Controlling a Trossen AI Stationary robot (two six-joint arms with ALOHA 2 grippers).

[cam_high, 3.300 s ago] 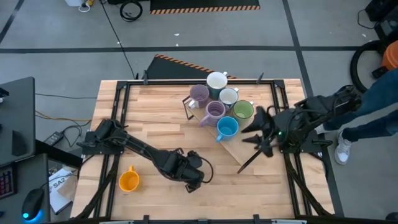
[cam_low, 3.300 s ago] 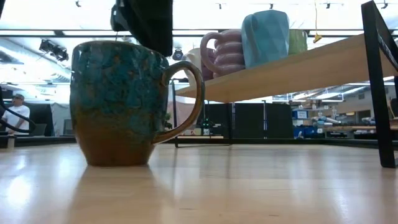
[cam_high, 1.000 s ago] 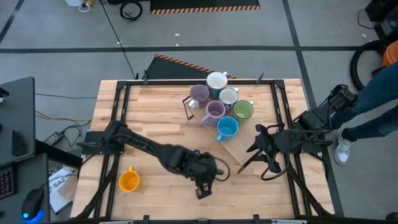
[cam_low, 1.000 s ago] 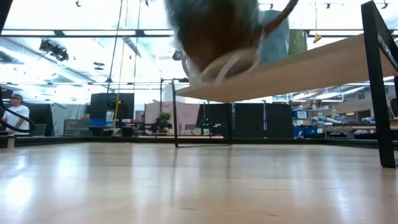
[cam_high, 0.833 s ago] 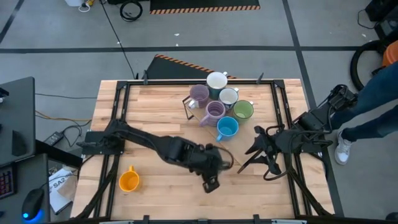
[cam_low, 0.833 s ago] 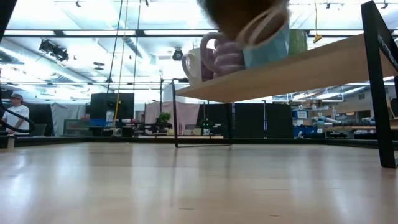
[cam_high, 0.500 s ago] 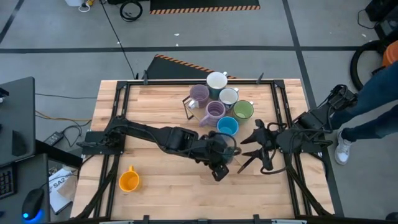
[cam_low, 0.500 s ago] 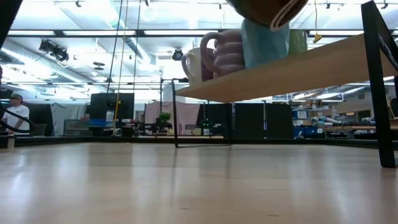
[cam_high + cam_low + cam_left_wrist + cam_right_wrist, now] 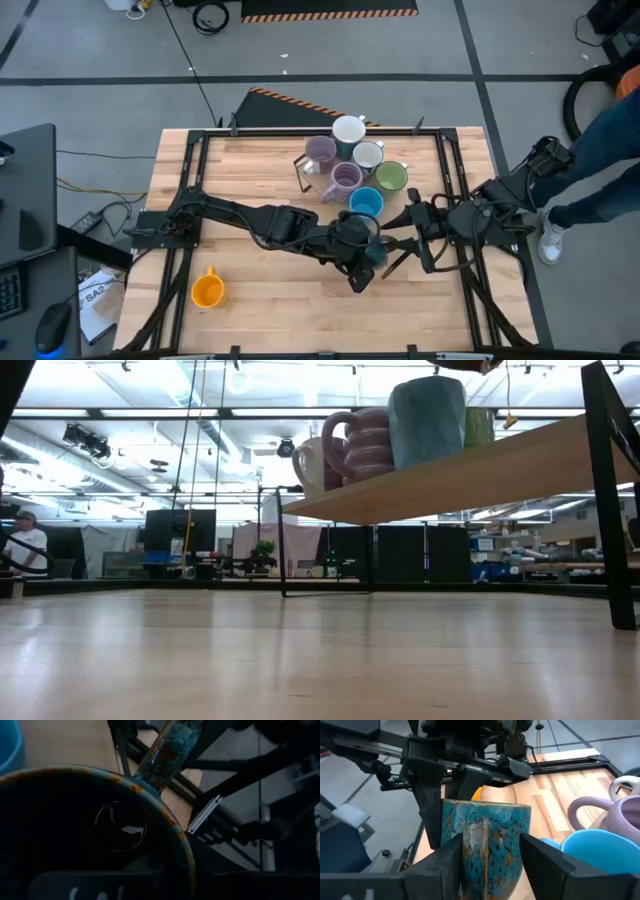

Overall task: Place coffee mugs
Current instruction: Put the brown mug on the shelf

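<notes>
A dark mug [image 9: 502, 837], glazed teal and brown, hangs in the air right of the table's middle. My left gripper [image 9: 361, 264] is shut on it, and its base [image 9: 460, 364] just shows in the low view. My right gripper [image 9: 491, 849] faces it level from the table's right, open, one finger on each side of the mug's handle [image 9: 476, 845]. Two white mugs [image 9: 350, 130], two lavender [image 9: 345, 178], a green [image 9: 390, 178] and a blue one [image 9: 366, 203] stand on a raised wooden shelf [image 9: 500, 465]. An orange mug [image 9: 207, 290] stands on the table, near left. My left gripper holds the mug by its rim [image 9: 167, 817], about a quarter turn from the handle [image 9: 170, 747]. One finger [image 9: 431, 805] runs down the outer wall; the other seems to be inside the cup. The mug hangs upright, lifted clear. My right gripper: I cannot tell whether its fingers touch the mug.
The shelf with its mugs stands just beyond the held mug toward the far edge, the blue mug closest. A black metal frame [image 9: 195, 150] runs round the table. A person's legs [image 9: 610, 150] show beyond the right edge. Bare wood [image 9: 260, 170] lies at the left and near side.
My left gripper has carried the dark mug up and toward the table's right and far side, to my right gripper. The mug has risen almost out of the low view and now hangs upright. My right gripper has moved only a little.
</notes>
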